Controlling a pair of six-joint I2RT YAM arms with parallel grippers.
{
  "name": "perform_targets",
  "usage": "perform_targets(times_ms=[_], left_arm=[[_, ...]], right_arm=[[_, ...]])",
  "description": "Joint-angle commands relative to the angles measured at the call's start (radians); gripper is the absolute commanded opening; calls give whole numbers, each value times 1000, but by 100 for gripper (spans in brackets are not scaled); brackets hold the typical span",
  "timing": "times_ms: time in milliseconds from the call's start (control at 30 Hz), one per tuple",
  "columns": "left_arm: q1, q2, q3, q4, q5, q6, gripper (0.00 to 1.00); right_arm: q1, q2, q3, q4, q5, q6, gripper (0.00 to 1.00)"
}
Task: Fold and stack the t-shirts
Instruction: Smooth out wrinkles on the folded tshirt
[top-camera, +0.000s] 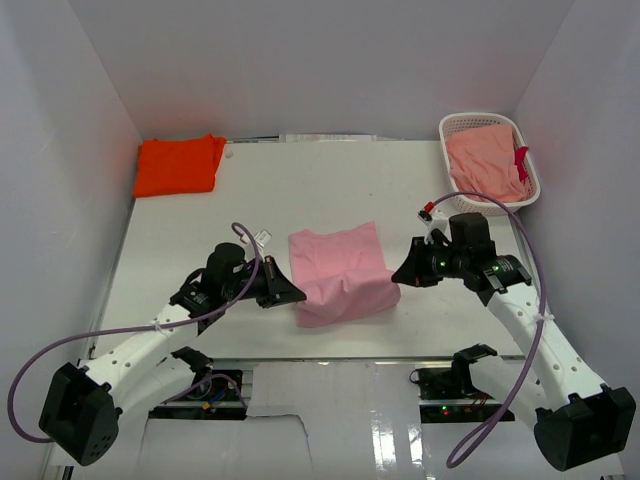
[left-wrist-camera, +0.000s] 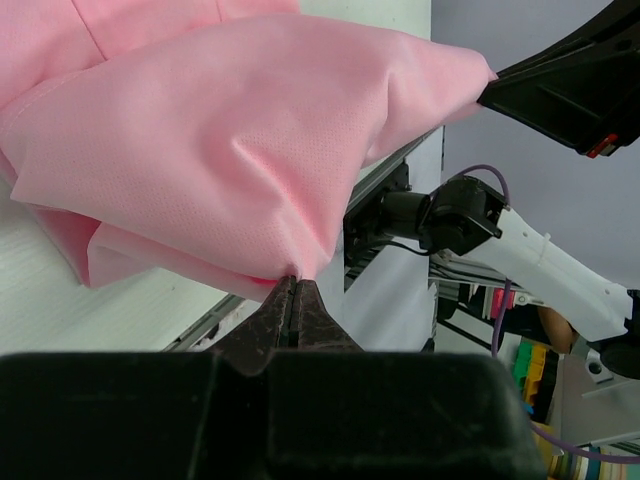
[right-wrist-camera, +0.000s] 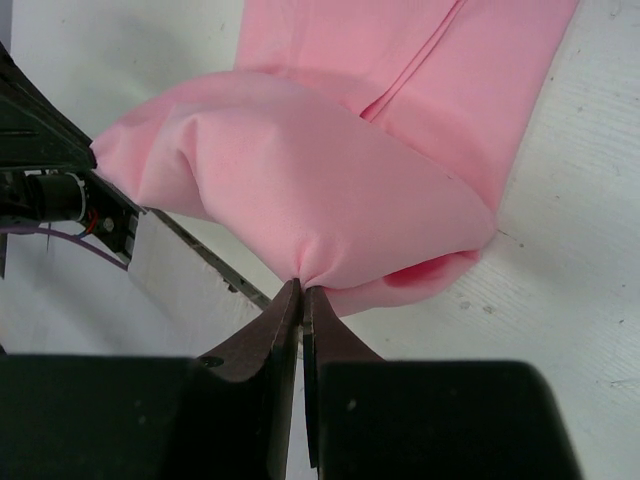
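A light pink t-shirt (top-camera: 340, 270) lies partly folded in the middle of the table. Its near edge is lifted and stretched between the two grippers. My left gripper (top-camera: 298, 295) is shut on the shirt's near left corner; in the left wrist view the fingertips (left-wrist-camera: 295, 281) pinch the cloth (left-wrist-camera: 230, 140). My right gripper (top-camera: 397, 277) is shut on the near right corner, the cloth (right-wrist-camera: 320, 170) bunching at its tips (right-wrist-camera: 303, 285). A bright orange t-shirt (top-camera: 180, 165) lies folded at the far left corner, away from both grippers.
A white lattice basket (top-camera: 455, 125) stands at the far right with a salmon-pink cloth (top-camera: 487, 160) in it. White walls close in the table on the left, back and right. The table's front edge runs just below the held shirt.
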Motion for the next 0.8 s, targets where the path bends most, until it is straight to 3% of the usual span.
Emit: perform_targets(times_ms=[0,500,767], left_arm=[[-2,11,36,45,-11,11,0],[173,56,71,38,84,69,0],[242,100,32,117,138,66,0]], right_arm=[[3,19,61,53,6,-21,8],[-21,157,141,83,-4,-57,8],[-46,254,139,168,-29,-51,8]])
